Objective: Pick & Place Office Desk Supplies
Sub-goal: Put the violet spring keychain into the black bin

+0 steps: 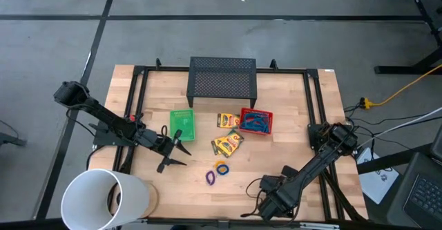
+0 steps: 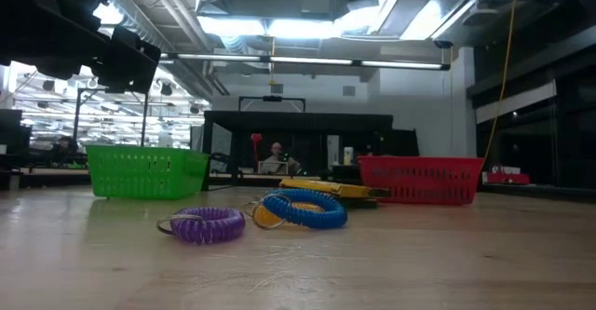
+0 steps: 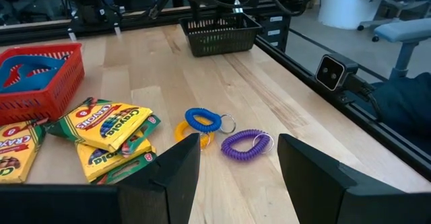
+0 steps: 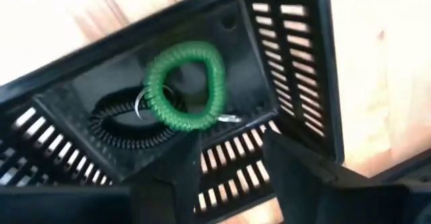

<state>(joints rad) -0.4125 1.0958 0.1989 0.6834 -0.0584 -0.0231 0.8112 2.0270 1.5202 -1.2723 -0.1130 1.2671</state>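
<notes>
While right end effector [image 4: 229, 160] gapes, coiled green ring [image 4: 186, 85] in slotted black basket [image 4: 296, 62].

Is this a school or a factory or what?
Probably a robot lab or workshop. A wooden table stands on a bare concrete floor, with cables trailing across it. Behind the table is a big open hall with ceiling lights and ducts, and a person sits at a desk.
</notes>
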